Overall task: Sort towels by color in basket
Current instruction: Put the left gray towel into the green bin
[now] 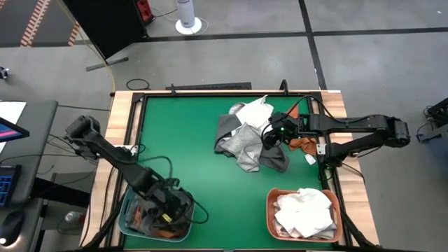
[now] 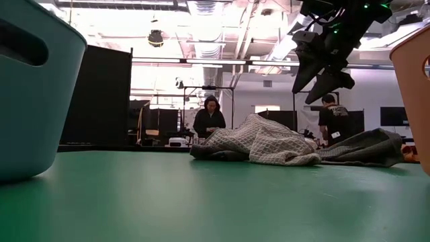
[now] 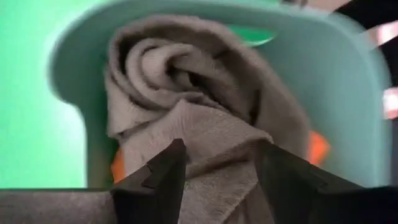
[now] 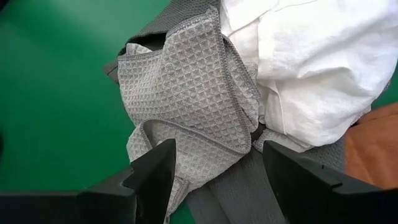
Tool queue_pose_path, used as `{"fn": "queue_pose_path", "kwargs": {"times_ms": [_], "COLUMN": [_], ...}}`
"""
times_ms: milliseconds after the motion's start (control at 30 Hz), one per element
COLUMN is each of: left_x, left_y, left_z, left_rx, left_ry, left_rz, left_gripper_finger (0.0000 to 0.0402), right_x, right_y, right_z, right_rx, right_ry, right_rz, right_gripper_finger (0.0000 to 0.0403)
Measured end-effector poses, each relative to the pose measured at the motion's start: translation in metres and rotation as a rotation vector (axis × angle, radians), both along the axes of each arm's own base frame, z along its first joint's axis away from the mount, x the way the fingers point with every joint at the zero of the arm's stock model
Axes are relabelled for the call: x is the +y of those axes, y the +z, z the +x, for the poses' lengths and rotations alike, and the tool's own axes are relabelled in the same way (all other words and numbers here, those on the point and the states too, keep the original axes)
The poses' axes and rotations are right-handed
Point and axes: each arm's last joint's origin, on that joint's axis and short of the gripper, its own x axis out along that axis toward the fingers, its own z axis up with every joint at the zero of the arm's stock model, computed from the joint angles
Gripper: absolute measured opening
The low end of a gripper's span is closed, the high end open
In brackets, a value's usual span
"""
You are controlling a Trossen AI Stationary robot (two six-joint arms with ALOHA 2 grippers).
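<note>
Currently we see the right gripper, fingers wide and empty, poised directly above the light grey towel on the pile mid-surface, clearly the nearer arm; left gripper, open, sits over the teal basket.

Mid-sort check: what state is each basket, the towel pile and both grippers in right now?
Teal basket: holds a grey towel over orange cloth.
Orange basket: holds white towels.
Towel pile: unsorted, heaped on the table.
Left gripper: open, over the teal basket.
Right gripper: open, above the pile.
</note>
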Motion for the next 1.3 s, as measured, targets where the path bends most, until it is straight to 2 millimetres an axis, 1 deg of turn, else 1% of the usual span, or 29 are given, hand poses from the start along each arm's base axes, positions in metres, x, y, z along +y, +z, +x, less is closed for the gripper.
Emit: {"fn": "queue_pose_path", "kwargs": {"times_ms": [133, 233, 300, 400, 533, 700, 800, 867, 1000, 1100, 1200, 1300], "left_x": [0.008, 0.016, 0.023, 0.037, 0.049, 0.060, 0.063, 0.061, 0.054, 0.045, 0.036, 0.030], "left_y": [0.029, 0.046, 0.053, 0.059, 0.059, 0.051, 0.046, 0.042, 0.029, 0.023, 0.025, 0.027], "left_z": [-0.010, -0.019, -0.025, -0.035, -0.050, -0.067, -0.071, -0.071, -0.069, -0.064, -0.056, -0.050], "left_rx": [-0.084, -0.139, -0.151, -0.120, -0.006, 0.175, 0.251, 0.272, 0.326, 0.293, 0.190, 0.110], "left_ry": [0.032, 0.058, 0.101, 0.184, 0.254, 0.297, 0.316, 0.289, 0.216, 0.172, 0.143, 0.152], "left_rz": [-0.074, -0.103, -0.098, -0.090, -0.069, 0.041, 0.100, 0.078, -0.043, -0.140, -0.218, -0.243], "left_gripper_finger": [0.0180, 0.0180, 0.0180, 0.0180, 0.0180, 0.0180, 0.0180, 0.0180, 0.0180, 0.0180, 0.0180, 0.0180], "right_x": [0.000, 0.000, 0.000, 0.000, 0.000, 0.000, 0.000, 0.000, 0.000, 0.000, 0.000, 0.000], "right_y": [0.000, 0.000, 0.000, 0.000, 0.000, 0.000, 0.001, 0.001, 0.001, 0.002, 0.002, 0.002], "right_z": [0.000, 0.000, 0.000, 0.000, 0.000, 0.000, 0.001, 0.001, 0.002, 0.002, 0.002, 0.002], "right_rx": [-0.001, -0.001, -0.001, -0.002, -0.002, -0.004, -0.009, -0.012, -0.023, -0.028, -0.030, -0.030], "right_ry": [0.002, 0.002, 0.001, 0.001, 0.001, -0.002, -0.002, -0.002, -0.002, -0.002, -0.002, -0.002], "right_rz": [-0.002, -0.002, -0.002, -0.002, -0.002, 0.000, -0.002, -0.002, -0.004, -0.005, -0.005, -0.005], "right_gripper_finger": [0.0269, 0.0269, 0.0269, 0.0269, 0.0269, 0.0269, 0.0269, 0.0269, 0.0269, 0.0269, 0.0269, 0.0269]}}
